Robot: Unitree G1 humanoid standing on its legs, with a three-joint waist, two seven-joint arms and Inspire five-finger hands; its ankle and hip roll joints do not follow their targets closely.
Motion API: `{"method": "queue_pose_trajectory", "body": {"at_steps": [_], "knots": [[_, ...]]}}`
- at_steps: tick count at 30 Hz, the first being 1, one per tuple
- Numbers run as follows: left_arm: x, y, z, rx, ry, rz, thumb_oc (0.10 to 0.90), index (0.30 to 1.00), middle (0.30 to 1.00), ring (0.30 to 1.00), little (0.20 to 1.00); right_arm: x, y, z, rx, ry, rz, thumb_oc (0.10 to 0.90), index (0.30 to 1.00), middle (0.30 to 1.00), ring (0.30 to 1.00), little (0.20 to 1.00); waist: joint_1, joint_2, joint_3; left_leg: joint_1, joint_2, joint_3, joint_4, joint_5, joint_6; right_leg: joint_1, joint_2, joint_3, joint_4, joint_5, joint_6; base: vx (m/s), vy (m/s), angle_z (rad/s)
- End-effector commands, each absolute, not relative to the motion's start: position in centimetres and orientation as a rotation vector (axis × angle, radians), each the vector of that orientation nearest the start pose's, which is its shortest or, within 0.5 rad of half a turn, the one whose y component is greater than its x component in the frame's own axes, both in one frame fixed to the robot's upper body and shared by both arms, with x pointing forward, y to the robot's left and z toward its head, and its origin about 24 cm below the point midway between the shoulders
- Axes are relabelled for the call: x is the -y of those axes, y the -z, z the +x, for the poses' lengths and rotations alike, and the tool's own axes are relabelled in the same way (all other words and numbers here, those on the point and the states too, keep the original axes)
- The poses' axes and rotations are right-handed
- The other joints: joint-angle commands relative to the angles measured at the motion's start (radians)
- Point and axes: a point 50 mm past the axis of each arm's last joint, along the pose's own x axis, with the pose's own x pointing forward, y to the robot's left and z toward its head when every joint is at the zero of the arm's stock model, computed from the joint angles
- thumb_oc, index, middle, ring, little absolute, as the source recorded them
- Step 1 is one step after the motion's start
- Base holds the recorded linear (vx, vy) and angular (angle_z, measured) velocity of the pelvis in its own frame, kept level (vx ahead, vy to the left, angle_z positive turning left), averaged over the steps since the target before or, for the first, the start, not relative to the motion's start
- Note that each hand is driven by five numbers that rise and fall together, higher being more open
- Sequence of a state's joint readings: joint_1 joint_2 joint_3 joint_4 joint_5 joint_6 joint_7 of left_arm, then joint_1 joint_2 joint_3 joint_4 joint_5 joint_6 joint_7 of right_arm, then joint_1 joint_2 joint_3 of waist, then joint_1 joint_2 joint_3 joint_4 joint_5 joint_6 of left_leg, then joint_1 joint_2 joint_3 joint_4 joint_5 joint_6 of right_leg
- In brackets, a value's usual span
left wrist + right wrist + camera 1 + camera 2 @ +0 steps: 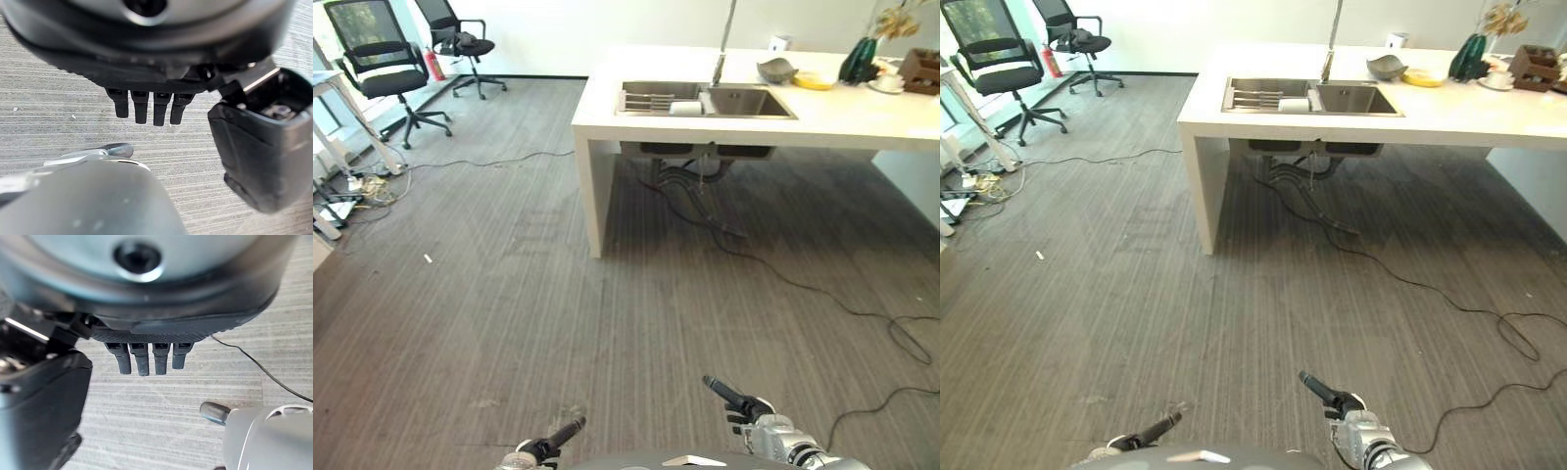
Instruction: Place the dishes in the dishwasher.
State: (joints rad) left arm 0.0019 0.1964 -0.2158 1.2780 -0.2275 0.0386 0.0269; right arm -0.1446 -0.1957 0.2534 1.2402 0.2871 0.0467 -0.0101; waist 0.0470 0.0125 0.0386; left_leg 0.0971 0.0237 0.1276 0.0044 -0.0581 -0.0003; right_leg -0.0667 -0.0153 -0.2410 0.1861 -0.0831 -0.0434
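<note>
**Hands empty, dishes far off**

Head views: grey bowl (776, 70) and yellow dish (814, 80) sit on the white counter (724, 122) beside the sink (705, 100).

Left wrist: left hand (146, 105), fingers straight, holding nothing.

Right wrist: right hand (146, 357), likewise straight and empty.

A wide stretch of grey floor (509, 294) lies open between the robot and the white bench (832, 122). The left robot hand (558, 436) and right robot hand (734, 399) hang low over the floor with straight fingers, nothing near them. Black cables (783, 279) trail across the floor from under the bench toward the right. The bench's end panel (592, 196) stands as a solid wall; beneath the sink (705, 101) pipes hang down. Office chairs (386, 69) stand far left, well apart from the bench.
</note>
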Motion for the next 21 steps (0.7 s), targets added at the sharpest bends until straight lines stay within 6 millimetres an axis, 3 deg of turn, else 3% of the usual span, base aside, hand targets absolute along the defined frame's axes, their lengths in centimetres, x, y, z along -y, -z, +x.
{"method": "queue_pose_trajectory", "body": {"at_steps": [1,9,13,21], "knots": [[-19.0,16.9,9.9,-1.245,-0.082,0.072,0.800,0.900,0.900,0.900,0.900,20.3,14.6,16.3,-1.099,0.021,-0.170,0.800,0.900,0.900,0.900,0.900,-0.005,-0.016,0.049,0.022,0.020,0.043,-0.092,0.104,-0.071,0.192,-0.040,-0.006,-0.273,0.100,0.154,0.00,0.002,0.03],[-17.0,16.8,10.6,-1.204,0.001,0.085,0.800,0.900,0.900,0.900,0.900,19.7,15.1,15.3,-1.115,0.009,-0.165,0.800,0.900,0.900,0.900,0.900,-0.017,-0.006,0.055,0.031,0.021,0.040,-0.092,0.101,-0.072,0.206,-0.044,-0.014,-0.273,0.094,0.155,0.00,0.004,0.04],[-16.1,15.4,13.3,-1.044,-0.078,-0.024,0.800,0.900,0.900,0.900,0.900,19.5,15.5,14.3,-1.126,0.101,-0.064,0.800,0.900,0.900,0.900,0.900,-0.019,-0.008,0.059,0.033,0.022,0.036,-0.092,0.102,-0.074,0.209,-0.043,-0.017,-0.273,0.091,0.155,0.00,-0.009,0.02],[-15.8,14.4,13.6,-0.955,-0.104,-0.033,0.800,0.900,0.900,0.900,0.900,18.4,15.7,13.6,-1.112,0.125,-0.036,0.800,0.900,0.900,0.900,0.900,-0.016,-0.011,0.064,0.030,0.023,0.038,-0.092,0.104,-0.075,0.207,-0.044,-0.020,-0.273,0.093,0.158,0.00,-0.002,0.01]]}}
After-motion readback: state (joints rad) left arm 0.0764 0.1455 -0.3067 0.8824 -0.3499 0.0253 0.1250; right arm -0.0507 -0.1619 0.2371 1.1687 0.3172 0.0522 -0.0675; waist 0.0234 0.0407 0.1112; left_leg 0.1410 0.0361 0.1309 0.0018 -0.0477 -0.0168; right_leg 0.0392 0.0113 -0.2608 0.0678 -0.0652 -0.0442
